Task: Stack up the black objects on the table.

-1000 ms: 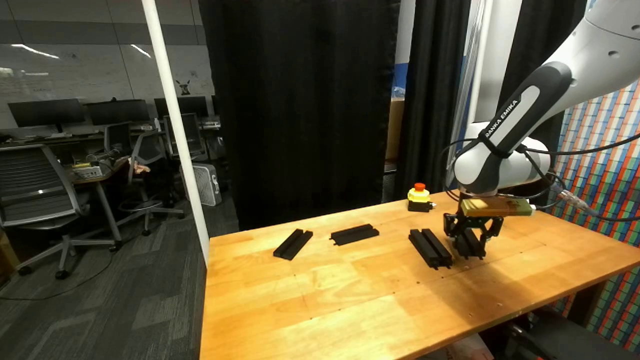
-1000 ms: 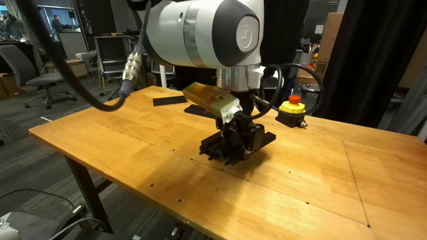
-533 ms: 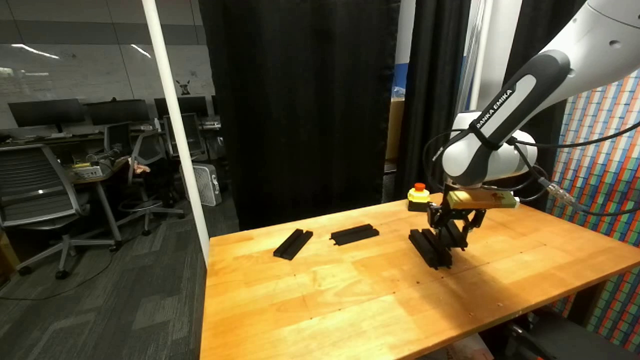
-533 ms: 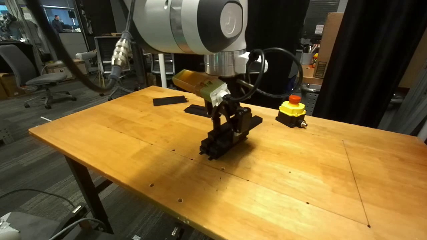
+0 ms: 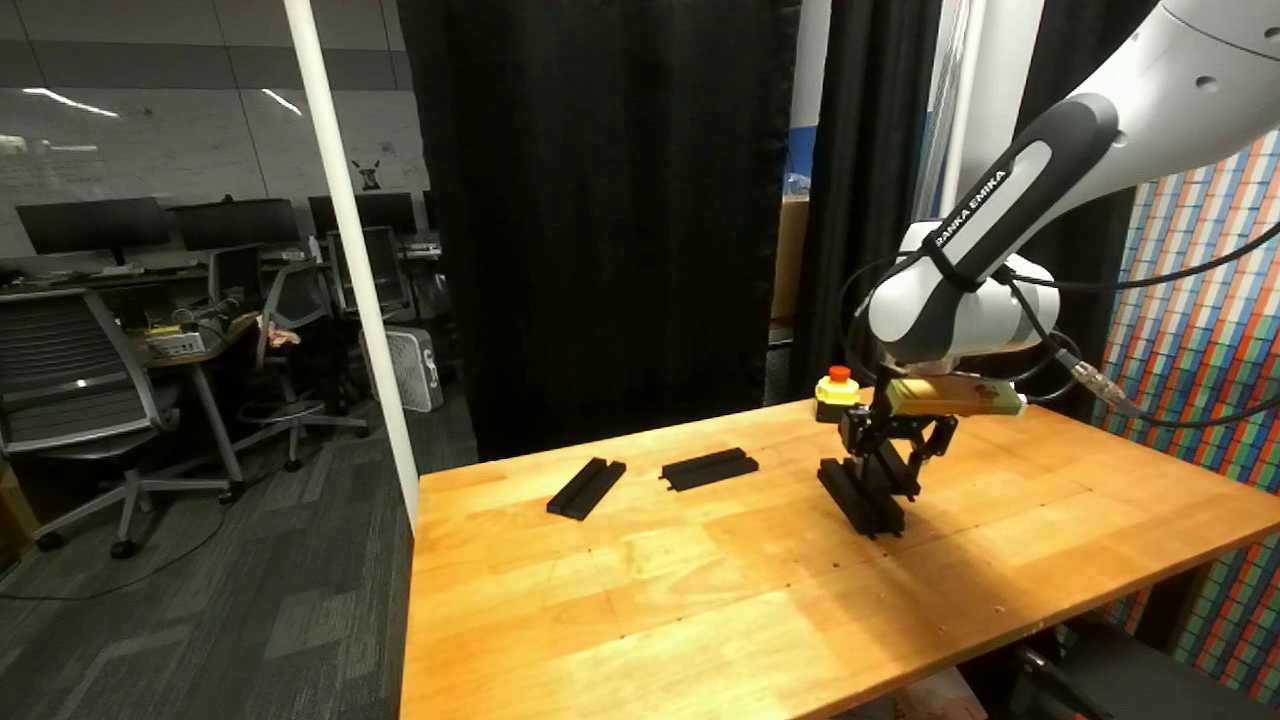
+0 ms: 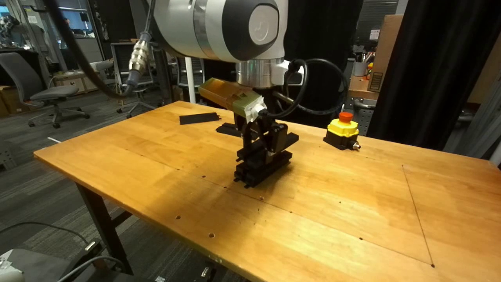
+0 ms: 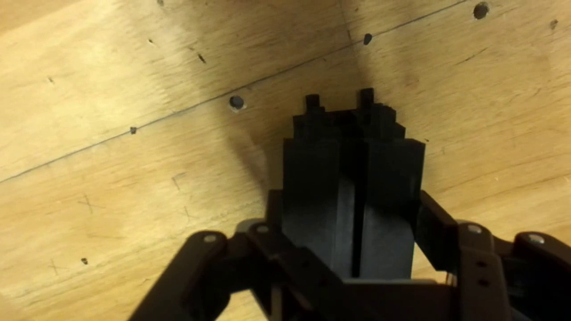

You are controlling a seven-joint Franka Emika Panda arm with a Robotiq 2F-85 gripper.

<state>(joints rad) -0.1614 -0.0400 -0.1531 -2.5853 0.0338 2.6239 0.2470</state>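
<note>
In an exterior view, a black bar (image 5: pixel 586 489) slants near the counter's (image 5: pixel 640 600) far left corner; a second bar (image 5: pixel 709 469) parallels the far edge. Rightward, a stack (image 5: pixel 853 496) points toward the near edge; above it the claw (image 7: pixel 350 218) clasps an upper bar (image 7: pixel 313 191), similarly aligned, contact unclear. The wrist view best shows this bar's groove, the stack mostly hidden.

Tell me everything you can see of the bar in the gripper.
The bar is matte black, perhaps plastic: two long flat strips with a groove between, and what looks like a small peg at one end. The gripper clamps its long sides. It hangs roughly level, lengthwise along the stack, apparently just above it and not touching.
</note>
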